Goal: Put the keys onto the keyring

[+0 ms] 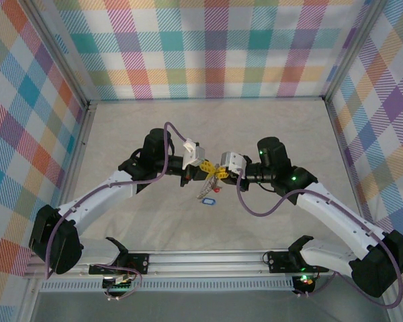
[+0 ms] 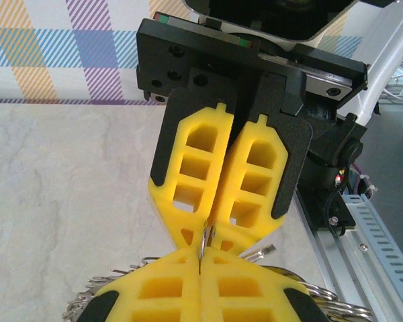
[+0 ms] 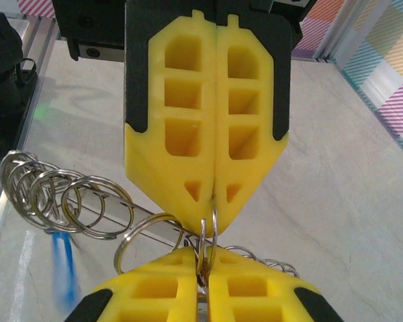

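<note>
Above mid-table, left jaws and right jaws tip to tip, both pinching keyring (image 3: 209,235), blue-tagged key (image 1: 210,199) dangling beneath

The keyring (image 3: 154,231) is glossy polished metal; the left hand (image 3: 213,201) is matt yellow plastic; the marbled bench (image 2: 67,188) looks smooth.

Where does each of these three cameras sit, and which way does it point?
Top external: above and behind the arms, looking down at the table; both arms show, left gripper meeting right gripper.
Left wrist: on the left arm, looking along its own yellow fingers at the right gripper.
Right wrist: on the right arm, looking back at the left gripper past its own fingers.
Shared: both wrist views see the metal ring pinched between the shut grippers.
</note>
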